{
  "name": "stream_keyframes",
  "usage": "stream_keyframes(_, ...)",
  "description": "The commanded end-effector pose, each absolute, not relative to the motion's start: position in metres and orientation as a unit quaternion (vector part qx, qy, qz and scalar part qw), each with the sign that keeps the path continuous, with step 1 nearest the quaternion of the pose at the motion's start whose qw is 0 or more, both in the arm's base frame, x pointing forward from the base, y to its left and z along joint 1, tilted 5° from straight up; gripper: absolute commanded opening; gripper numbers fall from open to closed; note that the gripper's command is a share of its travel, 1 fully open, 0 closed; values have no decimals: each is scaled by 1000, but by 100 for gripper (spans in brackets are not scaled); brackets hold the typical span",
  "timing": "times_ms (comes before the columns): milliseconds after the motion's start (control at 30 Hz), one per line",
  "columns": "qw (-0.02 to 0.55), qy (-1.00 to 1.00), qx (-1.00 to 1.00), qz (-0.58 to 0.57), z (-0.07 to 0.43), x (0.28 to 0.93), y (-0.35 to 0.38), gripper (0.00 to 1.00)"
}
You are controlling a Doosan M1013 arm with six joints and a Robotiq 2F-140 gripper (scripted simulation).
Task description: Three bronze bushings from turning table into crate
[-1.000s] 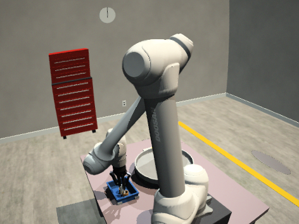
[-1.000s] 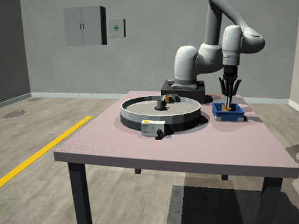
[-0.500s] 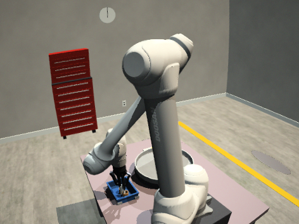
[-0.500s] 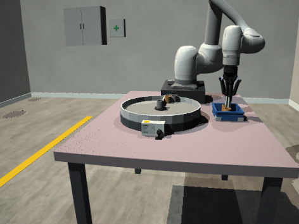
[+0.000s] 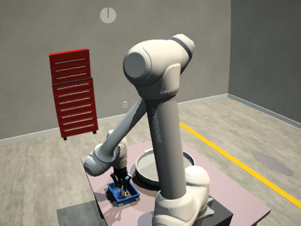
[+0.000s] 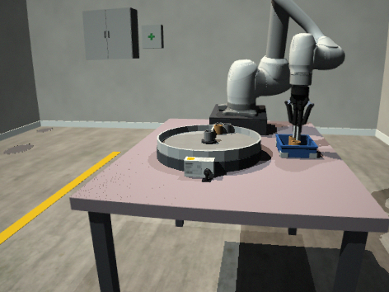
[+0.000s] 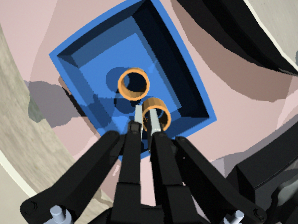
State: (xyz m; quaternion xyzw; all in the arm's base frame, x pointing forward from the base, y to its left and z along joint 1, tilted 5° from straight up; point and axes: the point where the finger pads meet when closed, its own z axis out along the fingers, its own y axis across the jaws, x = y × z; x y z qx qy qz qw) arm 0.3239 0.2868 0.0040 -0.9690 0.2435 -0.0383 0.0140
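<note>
Wrist view: end effector (image 7: 148, 117) pinches bushing (image 7: 160, 111) over crate (image 7: 80, 63).

The desk (image 6: 247, 194) has a matt, dusty-pink top, faintly speckled, on dark matt legs. The crate (image 7: 80, 63) at the centre of the wrist view looks like smooth blue plastic with a slight sheen. Two bronze bushings (image 7: 133, 84) inside it show a warm, dull metal glow. The pincer (image 7: 148, 117) is matt black, with bare pale metal at its tips. The turning table (image 6: 231, 138) has a flat grey, satin surface. The arm's shell (image 5: 159, 70) is glossy off-white.
</note>
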Motion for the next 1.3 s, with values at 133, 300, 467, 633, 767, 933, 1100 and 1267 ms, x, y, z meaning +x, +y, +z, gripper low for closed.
stream_keyframes(133, 14, 243, -969, -38, 4, 324, 287, 0)
stream_keyframes(300, 14, 243, -969, -38, 3, 324, 287, 0)
stream_keyframes(467, 14, 243, -969, -38, 1, 324, 287, 0)
stream_keyframes(633, 14, 243, -969, -38, 0, 324, 287, 0)
stream_keyframes(767, 14, 243, -969, -38, -1, 324, 287, 0)
stream_keyframes(933, 14, 243, -969, -38, -2, 324, 287, 0)
stream_keyframes(1100, 14, 243, -969, -38, -2, 324, 287, 0)
stream_keyframes(1267, 14, 243, -969, -38, -2, 324, 287, 0)
